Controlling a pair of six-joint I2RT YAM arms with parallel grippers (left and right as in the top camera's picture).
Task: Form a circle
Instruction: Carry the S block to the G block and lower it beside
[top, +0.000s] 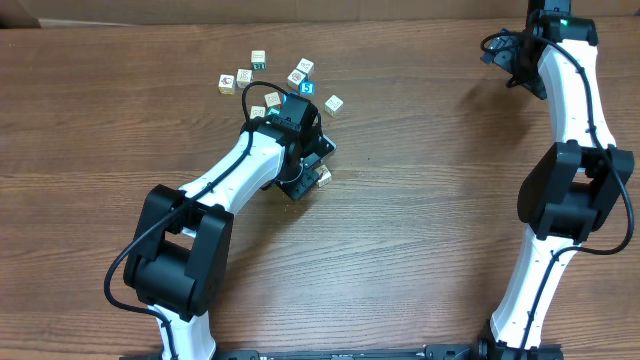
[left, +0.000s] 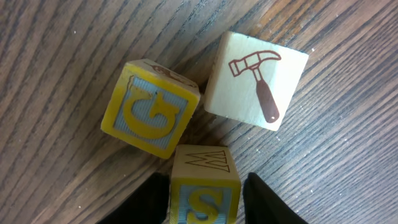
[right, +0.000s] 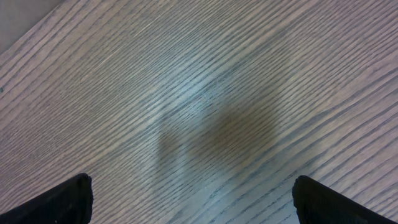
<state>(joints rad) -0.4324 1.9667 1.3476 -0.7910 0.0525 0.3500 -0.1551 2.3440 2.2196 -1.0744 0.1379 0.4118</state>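
Between the fingers (left: 149, 202) of the left gripper (left: 205, 180) a yellow cube with a yellow S (left: 202, 202) on pale blue is seen, with one finger just beside each of its sides. Whether it is pressed or only flanked cannot be told. Just beyond it, the circle (left: 217, 102) is made up so far of three cubes packed close together. These are the S cube, a yellow cube with a G on pale blue (left: 149, 109) at its left, and a white cube with a brown hammer (left: 255, 78) at its right. The G cube and the hammer cube are turned at different angles and nearly meet at one corner.

On the table (top: 400, 260) this group is placed left of the middle, nearer to the far edge than to the near edge. It is mostly hidden under the left gripper, and only one pale cube (top: 322, 177) is shown beside it. A looser bunch of similar cubes (top: 296, 78) is scattered just behind, toward the far edge.

Wide bare wood is left toward the near edge and between the two arms. The right gripper (top: 505, 60) is held near the far right corner, its fingers spread wide over bare wood grain with nothing between them.
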